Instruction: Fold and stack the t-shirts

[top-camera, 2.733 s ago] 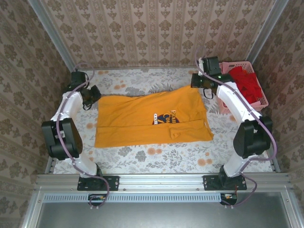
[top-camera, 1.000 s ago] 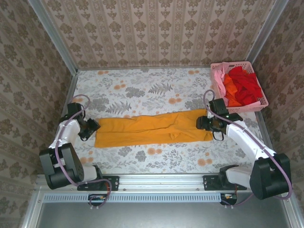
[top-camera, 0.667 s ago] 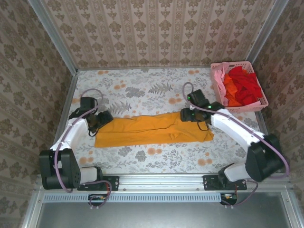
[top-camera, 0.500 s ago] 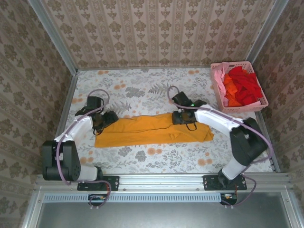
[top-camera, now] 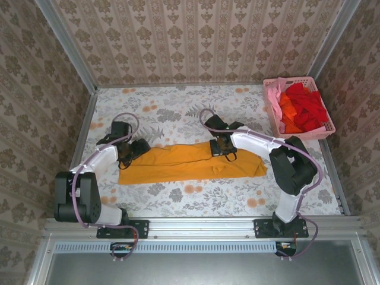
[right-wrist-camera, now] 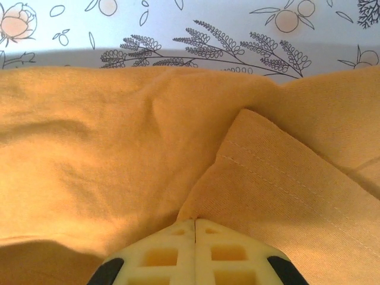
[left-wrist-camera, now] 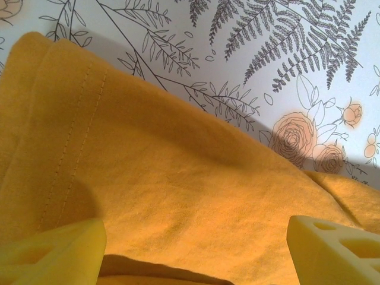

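Observation:
An orange-yellow t-shirt [top-camera: 190, 163] lies folded into a long strip across the middle of the table [top-camera: 178, 107]. My left gripper [top-camera: 133, 148] hovers over the strip's left end, open, with the cloth [left-wrist-camera: 178, 178] spread below its fingers [left-wrist-camera: 53, 249]. My right gripper [top-camera: 221, 148] sits on the strip's upper edge near the middle. It is shut, its fingertips [right-wrist-camera: 195, 222] pinched on the side edge of a hemmed flap [right-wrist-camera: 285, 178] of the shirt. More t-shirts, red and orange [top-camera: 306, 107] and pink [top-camera: 274, 95], are piled in the basket.
The pink lattice basket [top-camera: 291, 79] stands at the table's back right corner. Patterned walls enclose the table at the back and both sides. Floral tabletop lies bare behind and in front of the strip.
The shirt's far half was folded down into a strip. Since then the right gripper slid left along it to the middle and shut; the left gripper opened and moved slightly up and right.

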`<state>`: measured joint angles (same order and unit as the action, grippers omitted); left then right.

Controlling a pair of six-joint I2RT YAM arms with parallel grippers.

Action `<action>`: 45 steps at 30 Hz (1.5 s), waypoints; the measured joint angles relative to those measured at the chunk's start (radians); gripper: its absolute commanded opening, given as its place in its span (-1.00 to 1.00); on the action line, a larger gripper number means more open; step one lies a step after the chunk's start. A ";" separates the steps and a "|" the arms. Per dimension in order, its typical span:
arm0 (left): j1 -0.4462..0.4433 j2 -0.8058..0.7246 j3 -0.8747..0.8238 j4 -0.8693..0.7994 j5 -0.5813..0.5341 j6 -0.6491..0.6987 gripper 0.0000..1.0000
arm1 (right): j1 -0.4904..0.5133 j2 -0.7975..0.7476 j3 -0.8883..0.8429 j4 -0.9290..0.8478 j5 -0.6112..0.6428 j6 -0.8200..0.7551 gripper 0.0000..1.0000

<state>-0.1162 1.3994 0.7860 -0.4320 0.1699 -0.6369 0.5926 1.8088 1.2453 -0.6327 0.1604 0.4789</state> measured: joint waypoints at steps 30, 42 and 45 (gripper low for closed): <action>-0.013 0.172 0.087 0.132 0.111 0.000 0.68 | -0.102 -0.220 -0.277 0.286 -0.053 0.198 0.24; 0.026 0.150 -0.061 0.311 0.171 -0.006 0.67 | -0.244 0.010 -0.159 0.371 -0.164 0.335 0.24; -0.005 0.093 -0.127 0.346 0.166 -0.036 0.67 | -0.261 0.145 0.026 0.343 -0.160 0.328 0.24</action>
<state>-0.1215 1.4929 0.6590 -0.0860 0.3363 -0.6727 0.3313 1.9533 1.2709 -0.2897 0.0006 0.8066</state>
